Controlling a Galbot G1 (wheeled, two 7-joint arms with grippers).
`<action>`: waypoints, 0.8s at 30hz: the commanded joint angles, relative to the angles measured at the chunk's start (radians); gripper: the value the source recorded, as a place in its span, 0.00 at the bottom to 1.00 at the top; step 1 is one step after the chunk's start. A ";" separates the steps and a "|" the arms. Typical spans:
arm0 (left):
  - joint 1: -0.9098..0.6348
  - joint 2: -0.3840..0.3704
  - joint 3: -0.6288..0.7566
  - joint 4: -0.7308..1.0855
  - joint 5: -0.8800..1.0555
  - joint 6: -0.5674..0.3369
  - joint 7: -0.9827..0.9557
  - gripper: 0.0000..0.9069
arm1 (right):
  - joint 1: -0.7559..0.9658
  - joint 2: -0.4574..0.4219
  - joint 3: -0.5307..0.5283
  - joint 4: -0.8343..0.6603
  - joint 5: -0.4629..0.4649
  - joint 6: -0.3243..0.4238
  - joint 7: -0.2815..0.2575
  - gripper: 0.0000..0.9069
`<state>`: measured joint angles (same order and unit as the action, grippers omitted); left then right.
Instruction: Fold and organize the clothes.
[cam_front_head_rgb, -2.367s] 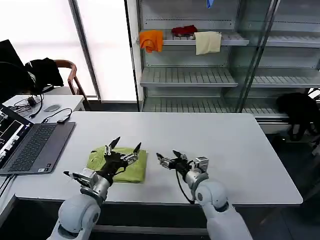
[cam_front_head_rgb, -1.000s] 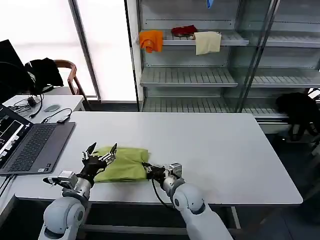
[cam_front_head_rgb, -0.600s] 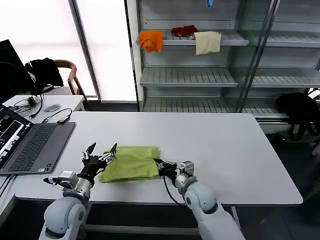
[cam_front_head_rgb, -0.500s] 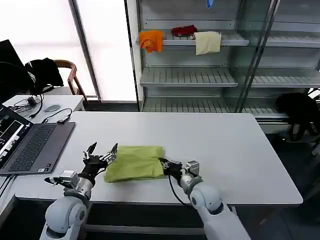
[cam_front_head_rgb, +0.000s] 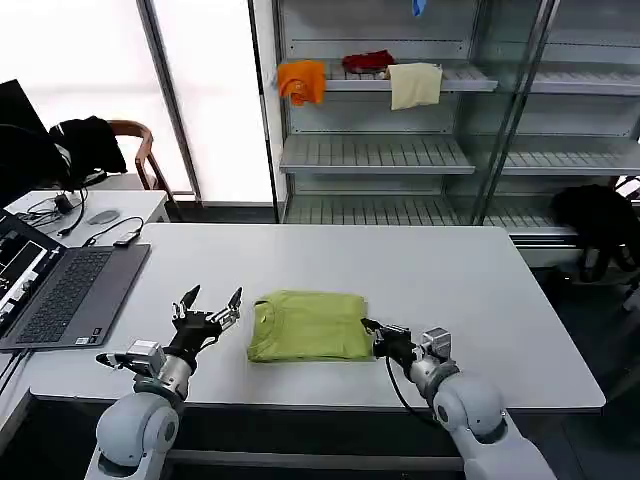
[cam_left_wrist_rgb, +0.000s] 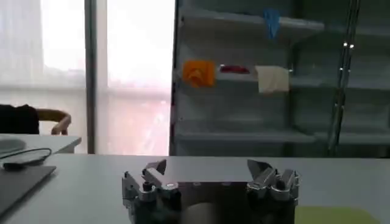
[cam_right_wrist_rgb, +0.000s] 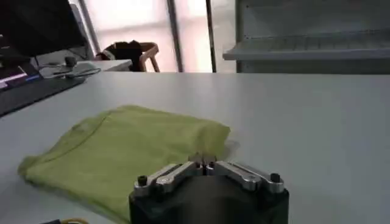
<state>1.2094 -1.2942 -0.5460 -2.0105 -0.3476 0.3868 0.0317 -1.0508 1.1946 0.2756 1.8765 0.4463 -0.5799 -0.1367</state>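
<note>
Green T-shirt (cam_front_head_rgb: 308, 326) lies folded flat on the white worktop (cam_front_head_rgb: 480, 290), near its front edge, roughly central. Right claw (cam_front_head_rgb: 374, 334) sits at the shirt's 3 o'clock edge, fingertips pressed together on the cloth hem; the right wrist view shows the tips meeting on the fabric (cam_right_wrist_rgb: 122, 152). Left claw (cam_front_head_rgb: 209, 305) hovers just beside the shirt at its 9 o'clock side, fingers spread, touching nothing. Laptop (cam_front_head_rgb: 55, 290) rests open at the worktop's left end.
</note>
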 joint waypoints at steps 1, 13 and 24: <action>0.005 0.000 -0.001 -0.015 -0.003 0.006 0.001 1.00 | -0.062 -0.051 0.028 0.059 -0.116 0.036 -0.003 1.00; 0.012 0.022 -0.059 0.003 -0.091 -0.041 0.001 1.00 | -0.149 -0.159 0.235 0.085 -0.250 0.282 0.067 1.00; 0.020 0.037 -0.088 0.042 -0.100 -0.086 0.033 1.00 | -0.104 -0.281 0.394 -0.083 -0.094 0.265 0.088 1.00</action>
<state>1.2240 -1.2596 -0.6167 -1.9869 -0.4328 0.3292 0.0462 -1.1611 1.0245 0.5215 1.8977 0.2955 -0.3659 -0.0635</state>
